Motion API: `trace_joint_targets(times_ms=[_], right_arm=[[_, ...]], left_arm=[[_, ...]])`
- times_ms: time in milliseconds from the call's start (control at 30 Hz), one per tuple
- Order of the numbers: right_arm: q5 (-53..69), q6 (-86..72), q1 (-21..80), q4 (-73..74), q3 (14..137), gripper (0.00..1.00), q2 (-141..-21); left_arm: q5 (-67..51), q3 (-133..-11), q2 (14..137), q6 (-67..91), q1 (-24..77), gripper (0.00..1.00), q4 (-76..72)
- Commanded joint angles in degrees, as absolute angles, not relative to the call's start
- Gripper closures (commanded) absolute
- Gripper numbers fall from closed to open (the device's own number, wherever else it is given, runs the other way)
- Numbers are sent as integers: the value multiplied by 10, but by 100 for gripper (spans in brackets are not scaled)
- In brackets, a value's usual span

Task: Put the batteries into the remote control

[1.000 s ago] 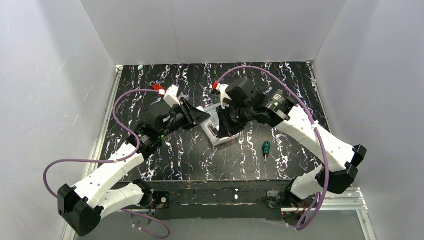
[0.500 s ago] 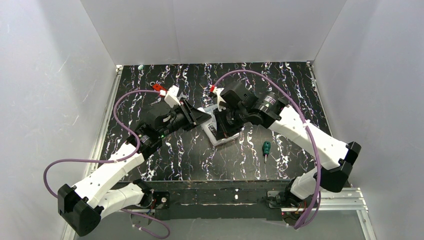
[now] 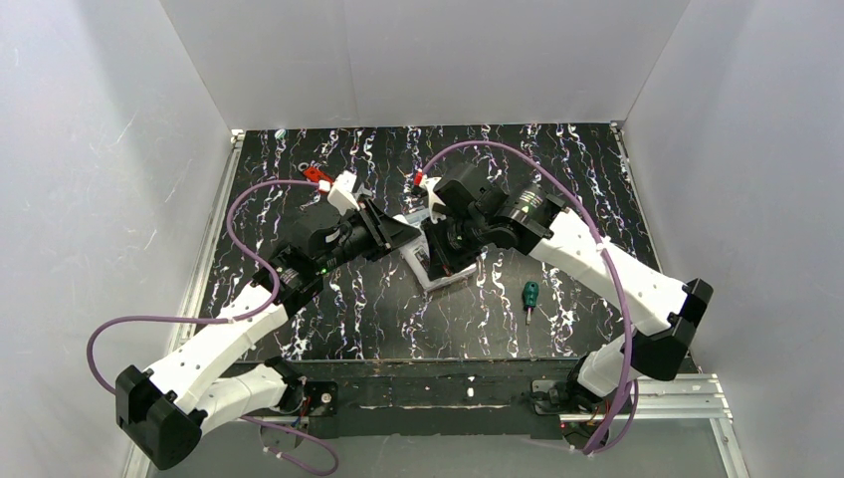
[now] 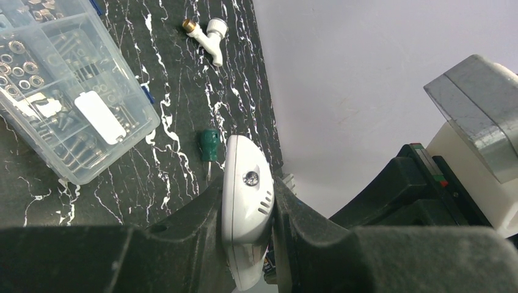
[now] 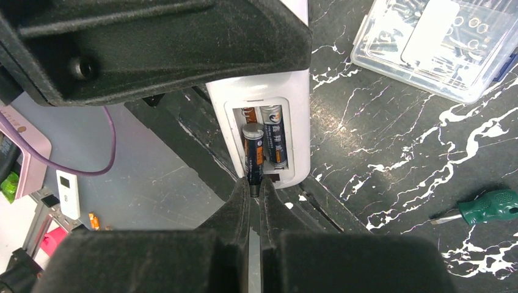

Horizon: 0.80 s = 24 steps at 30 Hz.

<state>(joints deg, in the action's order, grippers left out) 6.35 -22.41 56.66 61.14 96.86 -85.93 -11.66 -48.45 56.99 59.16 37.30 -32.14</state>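
Observation:
My left gripper (image 4: pixel 247 204) is shut on the remote control (image 4: pixel 245 183), a slim white handset held on edge above the table. In the right wrist view the remote control (image 5: pixel 296 97) shows its open back compartment, with one battery (image 5: pixel 273 137) lying inside. My right gripper (image 5: pixel 255 186) is shut on the lower end of a second dark battery (image 5: pixel 253 152), which leans into the compartment's free slot beside the first. In the top view the two grippers, left (image 3: pixel 395 237) and right (image 3: pixel 445 251), meet at the table's middle, and the remote is mostly hidden between them.
A clear plastic compartment box (image 4: pixel 67 91) of small metal parts lies on the black marbled table under the grippers. A green-handled screwdriver (image 3: pixel 529 296) lies to the right. A white tap fitting (image 4: pixel 207 36) and a red piece (image 3: pixel 316 176) lie farther back. White walls surround the table.
My right arm has shifted a little to the left, bringing its gripper closer in against the remote. The left arm has stayed still, and both grips are unchanged.

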Motion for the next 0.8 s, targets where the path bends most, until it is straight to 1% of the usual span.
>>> trace_joint_targets(times_ms=[0, 333, 767], right_arm=[[40, -212, 567, 591, 984, 99, -876], [8, -200, 567, 577, 991, 99, -876], [3, -196, 567, 548, 1000, 99, -886]], left_arm=[[-159, -509, 562, 608, 376, 100, -353], [-171, -499, 564, 639, 376, 100, -369], [-179, -503, 568, 640, 376, 100, -374]])
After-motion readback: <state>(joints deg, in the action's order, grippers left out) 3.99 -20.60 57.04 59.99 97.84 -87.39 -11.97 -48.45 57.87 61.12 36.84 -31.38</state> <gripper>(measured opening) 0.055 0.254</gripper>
